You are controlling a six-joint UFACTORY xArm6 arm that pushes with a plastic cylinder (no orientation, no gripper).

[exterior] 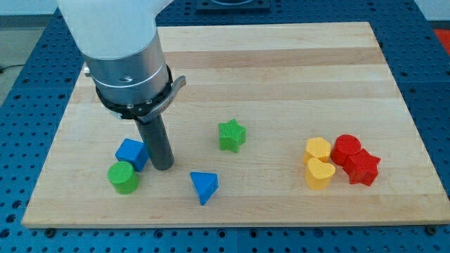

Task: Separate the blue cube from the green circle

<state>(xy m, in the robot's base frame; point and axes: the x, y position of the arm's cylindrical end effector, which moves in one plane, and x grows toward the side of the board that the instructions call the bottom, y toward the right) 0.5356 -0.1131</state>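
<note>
Tool: a straight dark rod with no jaws to open or close, my tip [163,167] resting on the worktop [281,63] just beside the blue cube [131,153], on its right in the view. Green circle [124,178] touches the cube's lower-left corner. Blue triangle [204,187] lies near, lower right; green star [231,135] farther right; two yellow blocks [318,161] and two red blocks [356,160] cluster well apart at the view's right

Pale wooden board [295,63] on blue perforated table [35,49], evenly lit
</note>
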